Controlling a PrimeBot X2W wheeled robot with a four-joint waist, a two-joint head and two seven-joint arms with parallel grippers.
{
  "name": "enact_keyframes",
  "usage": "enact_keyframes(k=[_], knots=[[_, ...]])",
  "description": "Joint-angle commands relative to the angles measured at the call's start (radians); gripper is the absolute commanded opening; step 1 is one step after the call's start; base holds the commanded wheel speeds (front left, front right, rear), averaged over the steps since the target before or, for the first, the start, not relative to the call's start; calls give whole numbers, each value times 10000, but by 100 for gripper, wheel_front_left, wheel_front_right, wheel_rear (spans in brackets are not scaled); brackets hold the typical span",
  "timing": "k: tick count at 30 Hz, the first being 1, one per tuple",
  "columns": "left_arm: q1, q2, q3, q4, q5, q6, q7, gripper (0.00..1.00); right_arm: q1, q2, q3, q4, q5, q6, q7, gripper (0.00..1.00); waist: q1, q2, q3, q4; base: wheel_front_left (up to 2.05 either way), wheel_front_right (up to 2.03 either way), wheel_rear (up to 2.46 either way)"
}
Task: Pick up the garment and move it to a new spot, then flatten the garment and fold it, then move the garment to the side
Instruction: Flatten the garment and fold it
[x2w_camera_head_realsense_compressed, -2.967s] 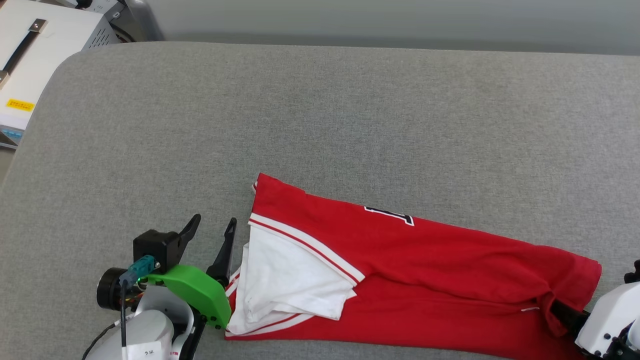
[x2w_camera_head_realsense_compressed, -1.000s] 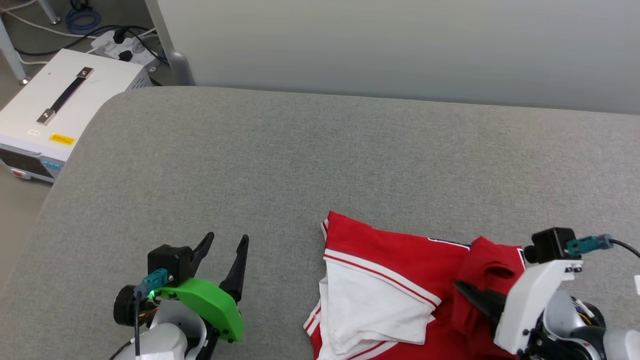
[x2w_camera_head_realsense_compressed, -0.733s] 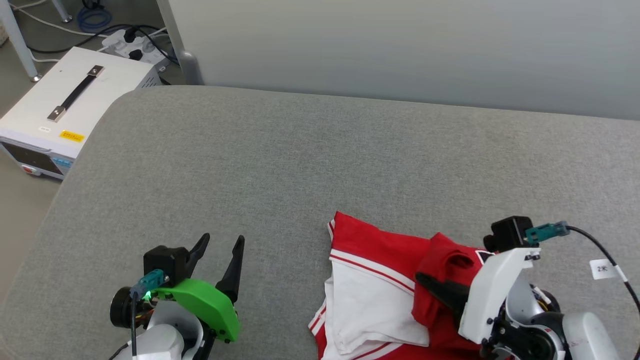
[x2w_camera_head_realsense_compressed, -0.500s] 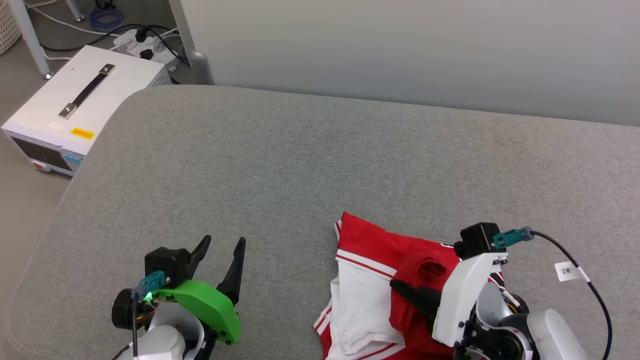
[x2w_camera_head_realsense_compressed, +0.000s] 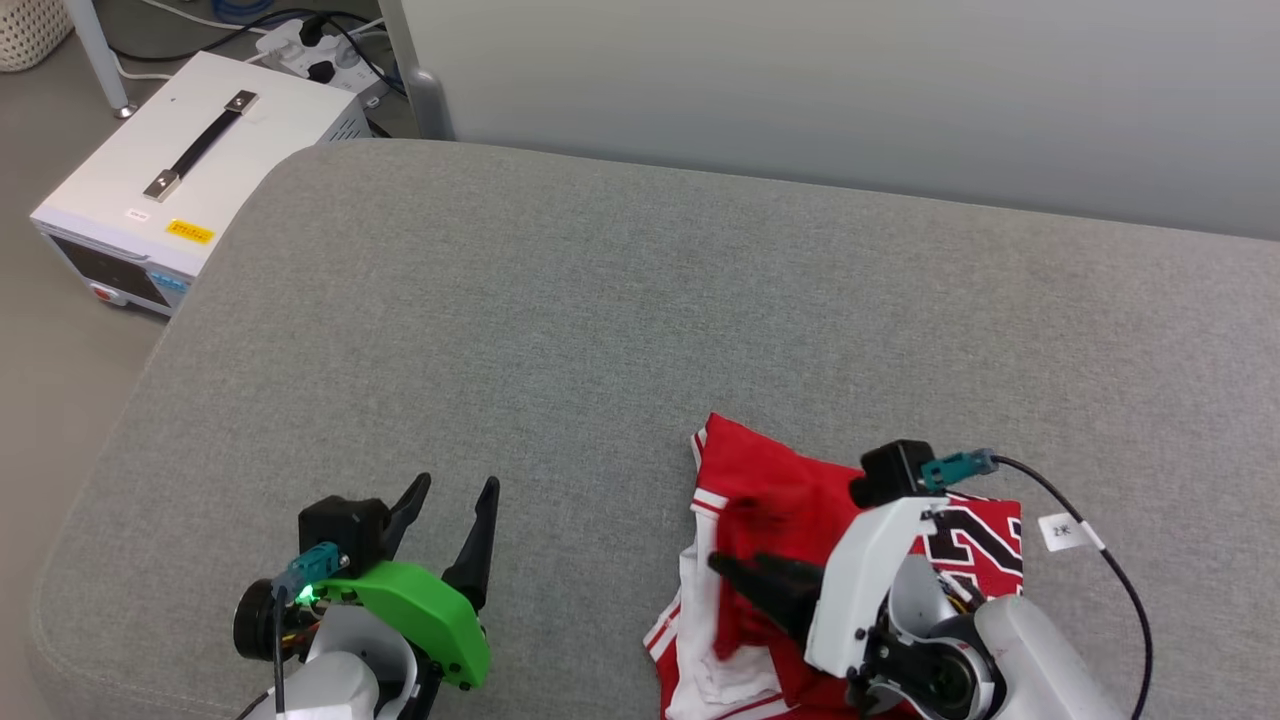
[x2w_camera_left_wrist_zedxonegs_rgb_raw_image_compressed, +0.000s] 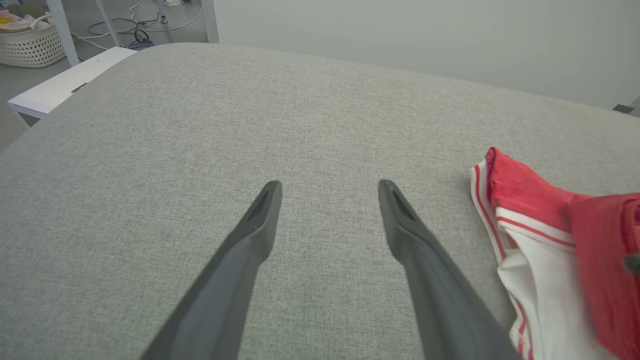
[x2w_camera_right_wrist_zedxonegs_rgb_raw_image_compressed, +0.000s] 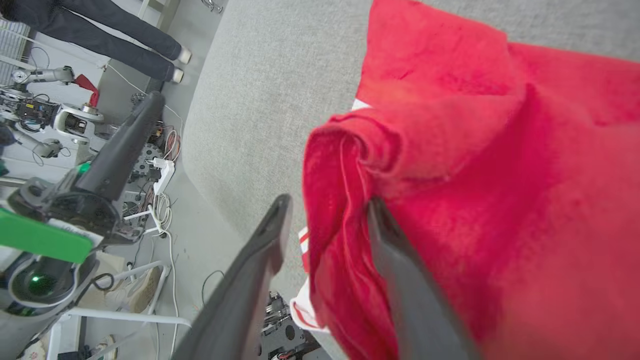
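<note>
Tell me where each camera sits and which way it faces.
Head view: from the head, down onto the grey cushion; left gripper lower left, right gripper over the garment.
Left wrist view: along its open fingers across the cushion, garment at right.
Right wrist view: along its fingers into the garment's red folds.
All three share the garment.

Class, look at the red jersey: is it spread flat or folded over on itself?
Folded over: the jersey has its red body doubled across its white sleeve, bunched, not flat.
</note>
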Motion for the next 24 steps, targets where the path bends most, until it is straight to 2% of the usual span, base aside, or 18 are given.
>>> enact_keyframes(k=[1,7,10,14,16,19,24], knots=[[66,-70,29,50,132,-52,-57,100,-209,2,237,1,312,-4,-121,100,0,0,-34,-13,0,0,0],[51,-61,37,131,137,-68,-57,100,-460,2,1035,-309,1643,-4,-391,100,0,0,-247,-106,0,0,0],[73,-43,33,101,154,-66,-57,100,-758,2,931,-382,1482,-4,-575,100,0,0,-338,-201,0,0,0],[103,-56,51,-15,220,-46,-57,100,-1039,2,370,-584,399,-4,-709,100,0,0,-428,-369,0,0,0],[130,-87,142,-134,262,-52,-58,100,-1165,-194,112,-868,-705,-4,-911,100,0,0,-444,-476,0,0,0],[199,-159,439,-380,392,-80,-58,100,-1214,-903,-114,-1390,-2169,-4,-1496,100,0,0,-420,-647,0,0,0],[373,-367,1123,-850,942,-145,-58,100,-1023,-2139,-565,-1813,-3617,-4,-2817,100,0,0,-421,-924,0,0,0]])
